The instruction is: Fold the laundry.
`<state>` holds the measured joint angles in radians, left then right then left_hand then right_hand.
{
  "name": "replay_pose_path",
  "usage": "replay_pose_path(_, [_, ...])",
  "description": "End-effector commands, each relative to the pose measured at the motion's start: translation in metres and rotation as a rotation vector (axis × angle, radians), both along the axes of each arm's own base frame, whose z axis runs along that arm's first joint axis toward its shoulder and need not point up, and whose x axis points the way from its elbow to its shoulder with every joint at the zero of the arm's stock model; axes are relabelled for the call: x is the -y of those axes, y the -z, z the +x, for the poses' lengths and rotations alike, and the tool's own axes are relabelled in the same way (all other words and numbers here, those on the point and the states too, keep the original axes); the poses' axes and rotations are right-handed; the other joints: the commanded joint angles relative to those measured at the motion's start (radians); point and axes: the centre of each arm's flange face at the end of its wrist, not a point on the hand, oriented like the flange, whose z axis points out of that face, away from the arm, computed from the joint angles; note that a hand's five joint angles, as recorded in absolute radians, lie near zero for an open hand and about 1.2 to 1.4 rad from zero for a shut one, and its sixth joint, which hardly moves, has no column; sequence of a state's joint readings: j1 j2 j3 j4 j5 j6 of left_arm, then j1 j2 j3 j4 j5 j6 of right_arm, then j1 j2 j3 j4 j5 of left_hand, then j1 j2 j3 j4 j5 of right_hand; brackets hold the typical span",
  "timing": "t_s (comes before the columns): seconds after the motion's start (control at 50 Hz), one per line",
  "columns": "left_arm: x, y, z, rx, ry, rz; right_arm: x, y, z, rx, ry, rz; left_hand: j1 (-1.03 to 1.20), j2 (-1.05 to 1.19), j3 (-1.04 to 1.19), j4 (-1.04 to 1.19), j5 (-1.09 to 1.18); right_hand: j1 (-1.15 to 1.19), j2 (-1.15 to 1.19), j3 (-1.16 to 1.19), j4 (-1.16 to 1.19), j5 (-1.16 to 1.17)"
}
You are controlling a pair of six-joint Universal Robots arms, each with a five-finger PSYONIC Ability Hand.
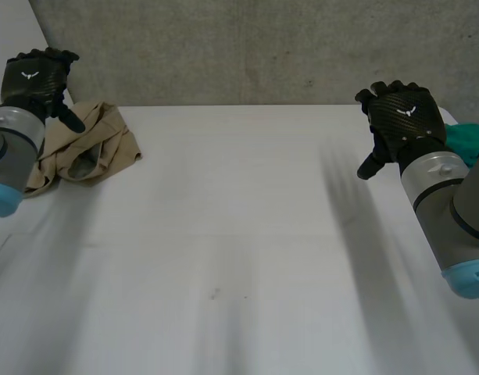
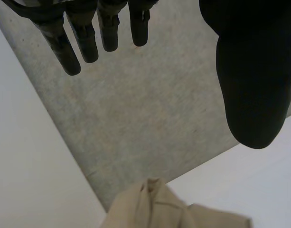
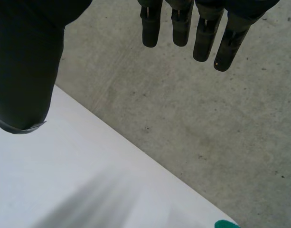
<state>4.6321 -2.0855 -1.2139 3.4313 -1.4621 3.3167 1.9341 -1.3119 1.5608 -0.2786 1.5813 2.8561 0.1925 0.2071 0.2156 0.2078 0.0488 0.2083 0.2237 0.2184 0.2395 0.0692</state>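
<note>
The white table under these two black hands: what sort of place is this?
Probably a robot test lab, not a home: a plain white table above a rough grey concrete floor, with a crumpled beige garment and a teal cloth at its far corners.

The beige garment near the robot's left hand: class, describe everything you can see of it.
The beige garment is soft, woven-looking cloth, crumpled in a loose heap with folds and a seamed edge showing. It lies on the white table at its far left corner. The left hand hangs open over it, not gripping it.
</note>
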Motion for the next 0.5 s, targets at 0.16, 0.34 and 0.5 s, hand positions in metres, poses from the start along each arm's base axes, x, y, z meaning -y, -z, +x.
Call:
replay_pose_path(0.16, [0.107,0.137,0.08,0.305,-0.009,0.055,-0.002,0.01,-0.006,-0.025,0.008,0.029,0.059,0.045,0.036,0.044,0.028,-0.034,-0.049,-0.044,-0.065,-0.069])
replay_pose_path(0.34, [0.117,0.171,0.087,0.307,-0.011,0.101,-0.003,0.014,-0.006,-0.03,0.003,0.04,0.115,0.1,0.092,0.099,0.084,-0.034,-0.049,-0.044,-0.065,-0.069])
replay_pose_path(0.5, [0.118,0.164,0.083,0.329,-0.028,0.086,-0.004,0.017,-0.005,-0.034,-0.003,0.048,1.203,1.188,1.18,1.187,1.172,-0.034,-0.049,-0.044,-0.065,-0.069])
